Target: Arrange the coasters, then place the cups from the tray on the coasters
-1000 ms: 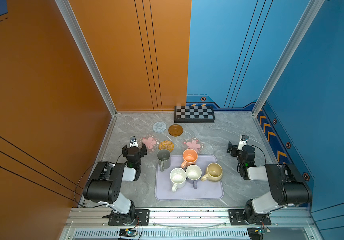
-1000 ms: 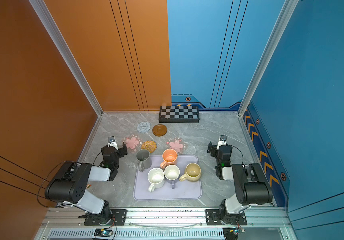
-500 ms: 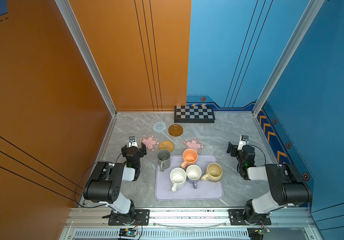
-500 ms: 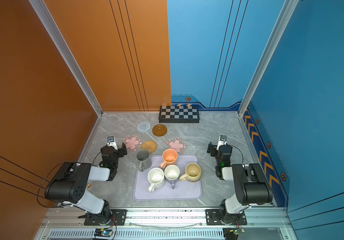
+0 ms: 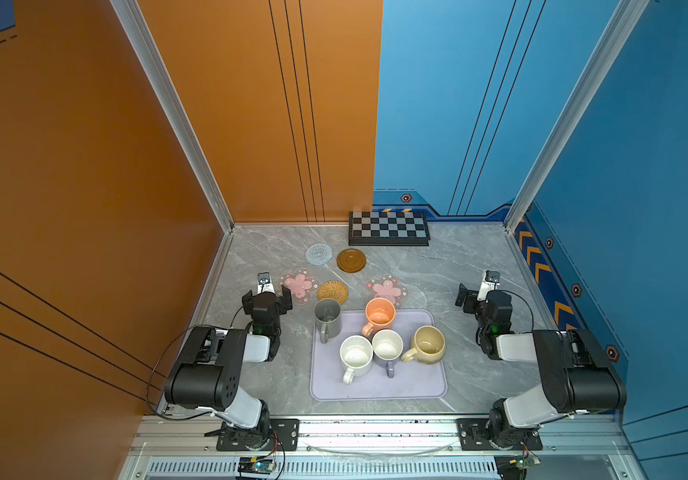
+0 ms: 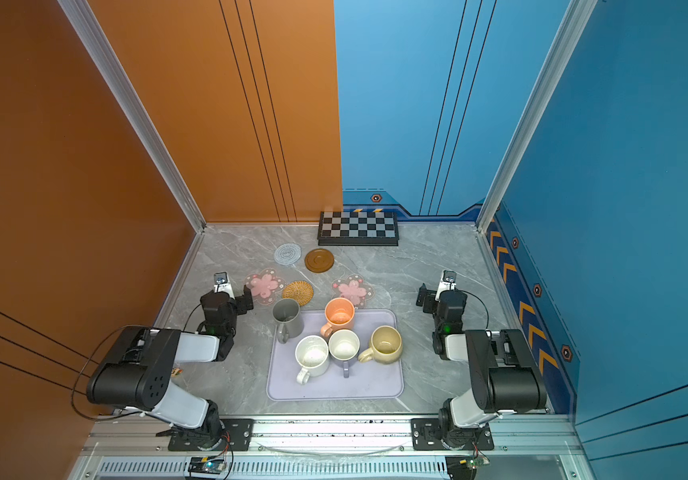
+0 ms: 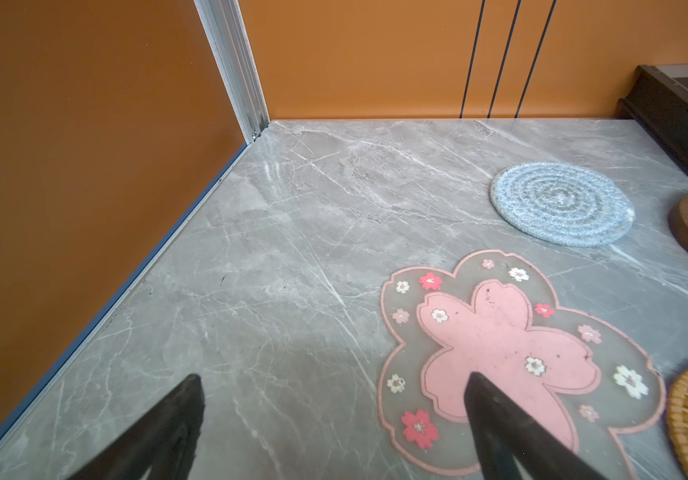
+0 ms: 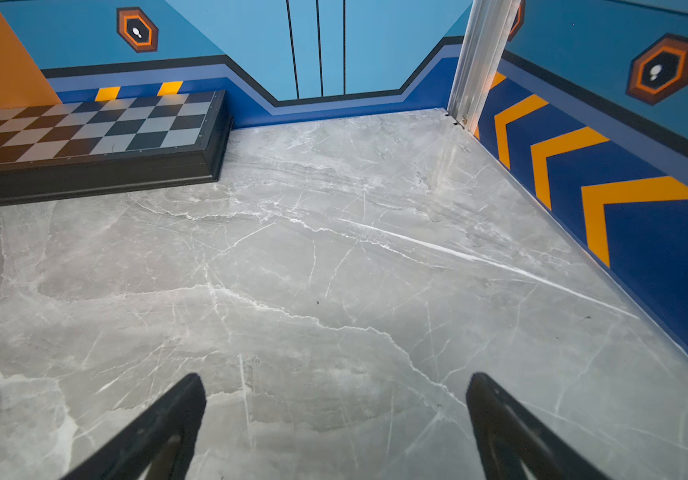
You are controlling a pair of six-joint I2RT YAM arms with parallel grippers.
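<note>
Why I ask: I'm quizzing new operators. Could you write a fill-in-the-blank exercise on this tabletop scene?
1. The left gripper and the right gripper both stand ____, holding nothing.
2. The spiral coaster beside the dark brown coaster is coloured ____.
3. The flower-shaped coasters on the table number ____.
4. Of the cups, the one nearest the checkerboard is ____.
Missing words: open; grey-blue; two; orange.
</note>
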